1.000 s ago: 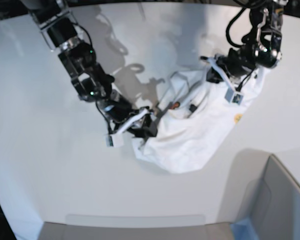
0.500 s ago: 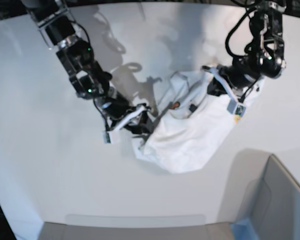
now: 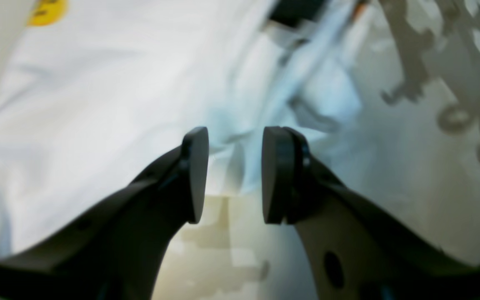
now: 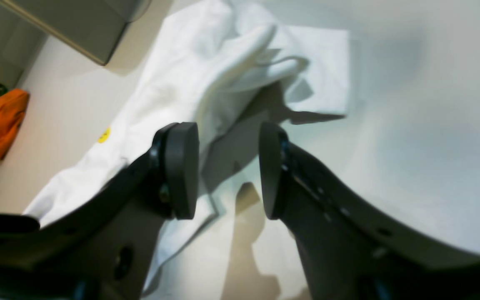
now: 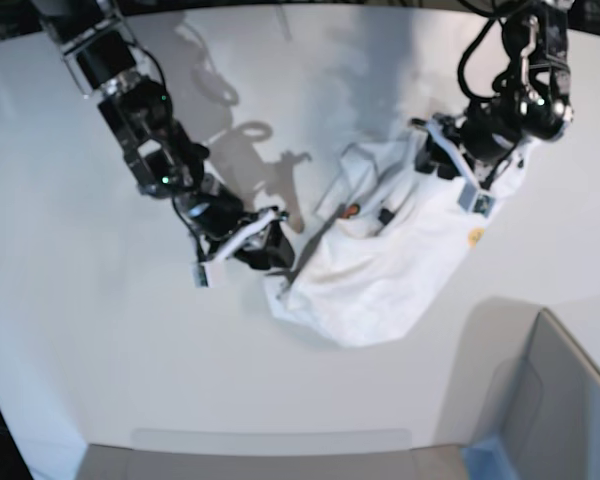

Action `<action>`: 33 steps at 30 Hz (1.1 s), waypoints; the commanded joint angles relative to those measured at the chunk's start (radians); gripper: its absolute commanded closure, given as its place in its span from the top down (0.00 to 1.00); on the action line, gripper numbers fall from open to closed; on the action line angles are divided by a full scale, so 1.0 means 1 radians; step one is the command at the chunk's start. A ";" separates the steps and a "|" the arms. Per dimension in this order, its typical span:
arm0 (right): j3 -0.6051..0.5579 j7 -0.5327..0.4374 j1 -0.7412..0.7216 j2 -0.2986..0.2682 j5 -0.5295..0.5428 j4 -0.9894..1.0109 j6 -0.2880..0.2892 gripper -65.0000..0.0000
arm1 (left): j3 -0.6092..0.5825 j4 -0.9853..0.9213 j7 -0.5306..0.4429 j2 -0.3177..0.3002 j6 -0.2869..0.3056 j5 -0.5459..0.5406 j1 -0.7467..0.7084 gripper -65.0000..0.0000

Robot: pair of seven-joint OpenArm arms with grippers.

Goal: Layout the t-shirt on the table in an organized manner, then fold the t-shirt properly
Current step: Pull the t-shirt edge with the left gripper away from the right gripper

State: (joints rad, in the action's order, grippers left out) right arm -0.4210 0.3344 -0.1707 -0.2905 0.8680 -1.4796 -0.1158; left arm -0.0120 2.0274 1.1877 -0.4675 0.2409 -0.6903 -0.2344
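The white t-shirt (image 5: 380, 265) lies crumpled on the table (image 5: 100, 330), right of centre, with a small yellow print spot (image 5: 474, 236) near its right edge. My left gripper (image 5: 427, 160) hovers at the shirt's upper right end. In the left wrist view the left gripper (image 3: 233, 175) is open, with the t-shirt (image 3: 98, 104) beyond its tips and nothing pinched. My right gripper (image 5: 280, 250) sits at the shirt's left edge. In the right wrist view the right gripper (image 4: 225, 171) is open over bare table (image 4: 431, 104), with the t-shirt (image 4: 223, 62) bunched just ahead.
A grey box (image 5: 560, 400) with a blue corner (image 5: 485, 455) stands at the front right; it shows as the grey box (image 4: 86, 25) in the right wrist view. An orange object (image 4: 0, 121) lies off the table beyond the shirt. Arm shadows fall on the far tabletop.
My left gripper has opened and let go of the shirt's upper right end. The right arm has shifted a little to the left, its jaws still open.
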 commanded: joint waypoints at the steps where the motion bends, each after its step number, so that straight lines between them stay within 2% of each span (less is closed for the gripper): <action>1: 0.006 -0.022 -0.019 0.000 0.009 -0.020 0.012 0.38 | -0.032 0.013 -0.039 -0.030 -0.001 0.001 0.008 0.33; 3: 0.006 -0.022 -0.011 0.000 0.009 -0.020 0.012 0.38 | -0.090 0.008 -0.075 -0.052 -0.001 0.062 0.007 0.33; 7: 0.007 -0.022 -0.005 0.000 0.009 -0.019 0.012 0.38 | -0.148 -0.017 -0.098 -0.044 -0.002 0.252 0.005 0.33; 10: 0.007 -0.022 0.003 0.000 0.007 -0.020 0.012 0.38 | -0.190 -0.038 -0.099 -0.017 -0.002 0.375 0.003 0.33; 14: 0.007 -0.022 0.004 0.000 0.007 -0.020 0.012 0.38 | -0.220 -0.058 -0.101 0.002 -0.001 0.479 0.005 0.33; 20: 0.007 -0.022 0.007 0.000 0.007 -0.019 0.012 0.38 | -0.250 -0.084 -0.102 0.003 -0.001 0.501 0.011 0.33; 24: 0.007 -0.022 0.009 0.000 0.007 -0.020 0.012 0.38 | -0.245 -0.122 -0.150 0.003 -0.001 0.501 0.014 0.33; 28: 0.007 -0.022 0.018 0.000 0.007 -0.020 0.012 0.38 | -0.243 -0.122 -0.154 0.003 -0.001 0.501 0.014 0.33; 33: 0.007 -0.022 0.020 0.000 0.006 -0.020 0.012 0.38 | -0.191 -0.122 -0.156 0.003 -0.002 0.501 0.039 0.33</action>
State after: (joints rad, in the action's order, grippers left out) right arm -0.4206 0.3351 -0.1307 -0.2897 0.8669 -1.4796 -0.1158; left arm -0.2108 1.8874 1.0462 -0.4522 0.2401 -0.1925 -0.2092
